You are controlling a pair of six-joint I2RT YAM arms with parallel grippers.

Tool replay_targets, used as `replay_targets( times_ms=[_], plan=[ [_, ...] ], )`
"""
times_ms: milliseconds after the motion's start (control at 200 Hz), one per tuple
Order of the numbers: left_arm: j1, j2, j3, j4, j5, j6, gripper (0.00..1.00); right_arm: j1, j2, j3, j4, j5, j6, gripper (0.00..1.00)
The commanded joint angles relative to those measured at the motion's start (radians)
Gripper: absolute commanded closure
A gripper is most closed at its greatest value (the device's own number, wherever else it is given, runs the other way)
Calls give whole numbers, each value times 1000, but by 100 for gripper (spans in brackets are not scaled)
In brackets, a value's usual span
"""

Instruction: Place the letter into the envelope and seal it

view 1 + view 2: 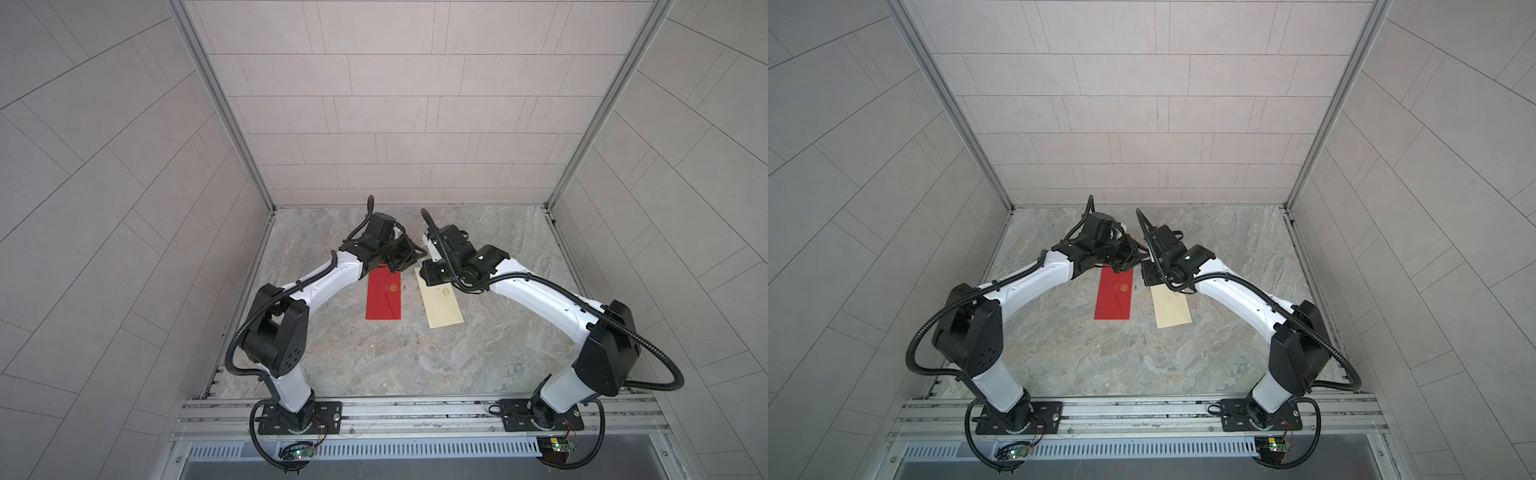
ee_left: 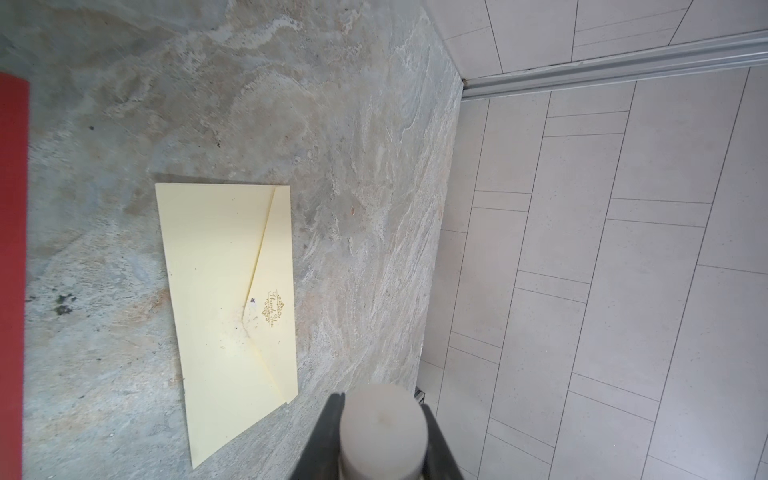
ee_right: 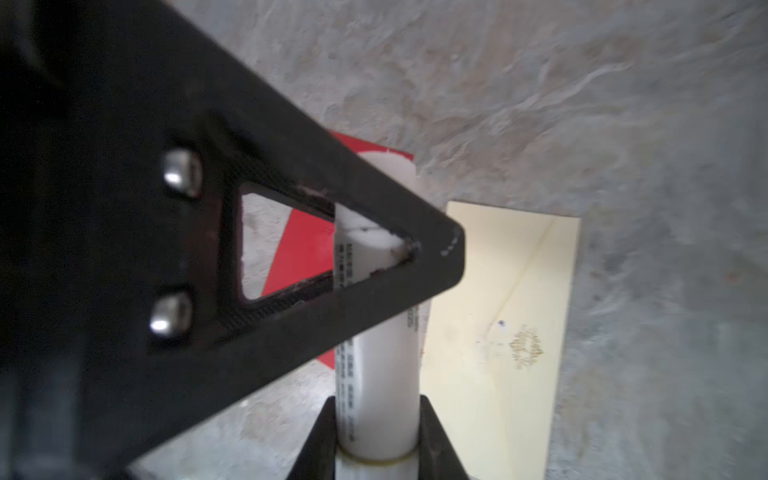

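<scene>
**Surface.** A marble-patterned tabletop (image 1: 415,365) is seen in both top views, grey-beige and veined. Dark specks (image 2: 62,303) are noted on it in the left wrist view.

**Enclosure.** The table is boxed in at 9, 12 and 3 o'clock by pale tiled wall panels (image 1: 374,104), joined at the corners by aluminium posts (image 1: 232,124). An aluminium rail (image 1: 415,411) runs along the 6 o'clock edge, with the arm bases bolted at about 7 and 5 o'clock.

**Task items.** A red envelope (image 1: 384,301) with a round gold emblem lies flat near the table's centre, its long axis set 12 to 6. A cream envelope (image 1: 440,303) lies flat just at its 3 o'clock. The two are apart, and the cream one is slightly skewed toward 11 to 5. Its flap is folded down and a gold "Thank You" is printed on it. Whether the flap is stuck cannot be told, nor which envelope holds a letter.

**End effectors.** Both grippers are met over the 12 o'clock ends of the envelopes. The left gripper (image 2: 382,403) is clamped on a white stick (image 2: 382,436). The right gripper (image 3: 376,401) is clamped on the same stick's printed body.
</scene>
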Motion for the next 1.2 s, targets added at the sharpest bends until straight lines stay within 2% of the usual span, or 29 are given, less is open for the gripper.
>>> replay_targets(
  times_ms=[0, 55, 120, 185, 245, 300, 355, 460, 515, 585, 665, 811, 946, 1196],
  plan=[
    [-1, 15, 59, -33, 44, -56, 100, 75, 81, 31, -205, 537, -39, 99],
    [1, 20, 68, -38, 47, -58, 100, 108, 110, 51, -235, 666, -36, 98],
    [3, 23, 72, -42, 53, -55, 100, 128, 130, 66, -262, 753, -28, 97],
    [5, 23, 70, -51, 48, -50, 100, 128, 125, 65, -261, 769, -17, 93],
    [5, 20, 65, -55, 44, -41, 100, 119, 94, 50, -226, 718, -35, 81],
    [6, 17, 62, -57, 41, -30, 100, 95, 40, 22, -160, 568, -89, 69],
    [7, 13, 60, -61, 40, -14, 100, 42, -32, -16, -88, 359, -98, 61],
    [6, 8, 58, -71, 47, 15, 100, -154, -173, -136, 93, -237, -31, 55],
    [6, 0, 53, -68, 48, 26, 100, -255, -218, -206, 213, -477, 46, 54],
    [5, -9, 46, -61, 52, 32, 100, -340, -241, -270, 368, -680, 141, 53],
    [7, -13, 42, -49, 62, 33, 100, -381, -231, -292, 435, -789, 190, 53],
    [5, -14, 43, -40, 71, 36, 100, -388, -195, -288, 471, -888, 208, 54],
    [5, -17, 42, -29, 74, 34, 100, -388, -170, -278, 472, -891, 208, 54],
    [4, -34, 45, -8, 88, 31, 100, -388, -105, -250, 349, -857, 116, 54]
  ],
)
